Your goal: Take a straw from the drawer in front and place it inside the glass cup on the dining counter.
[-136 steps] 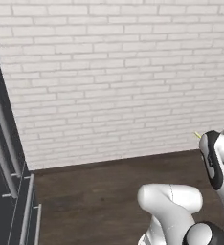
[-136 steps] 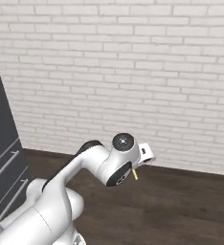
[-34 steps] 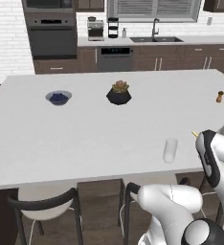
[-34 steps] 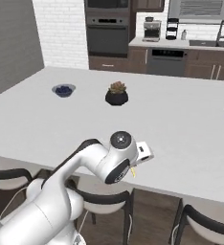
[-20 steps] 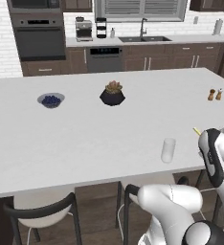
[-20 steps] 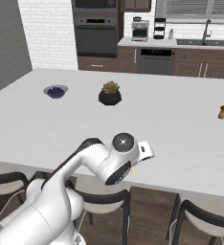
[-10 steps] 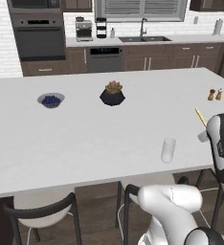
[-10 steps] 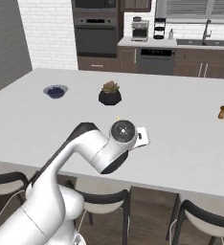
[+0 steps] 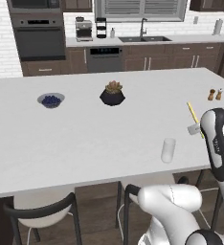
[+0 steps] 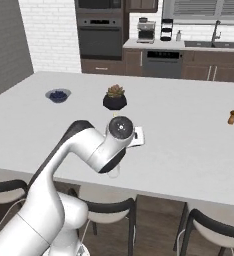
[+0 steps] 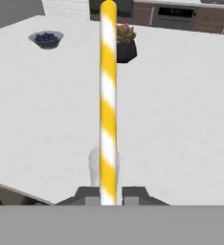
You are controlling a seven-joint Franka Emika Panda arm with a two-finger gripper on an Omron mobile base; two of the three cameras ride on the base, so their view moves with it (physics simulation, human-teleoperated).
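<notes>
Currently the two-finger gripper is pinched tight on the thin yellow-and-white striped straw, which runs straight out from between the dark finger tips in the hand view. From the left base view the straw appears as a slim yellow stick slanting up from the white hand, above the near right part of the large flat white dining counter.

Small clear cylindrical glass cup stands upright on the counter near its front edge, just left of the arm's wrist in that view. In the hand view the cup sits directly behind the lower part of the straw, close to the finger tips; the straw is not inside it.

Other items on the counter: small bowl of dark blue berries at far left, black pot with a succulent plant toward the middle, two small brown shakers at the far right. Well apart from the cup, all three.

Dark chairs are tucked under the counter's near edge.
</notes>
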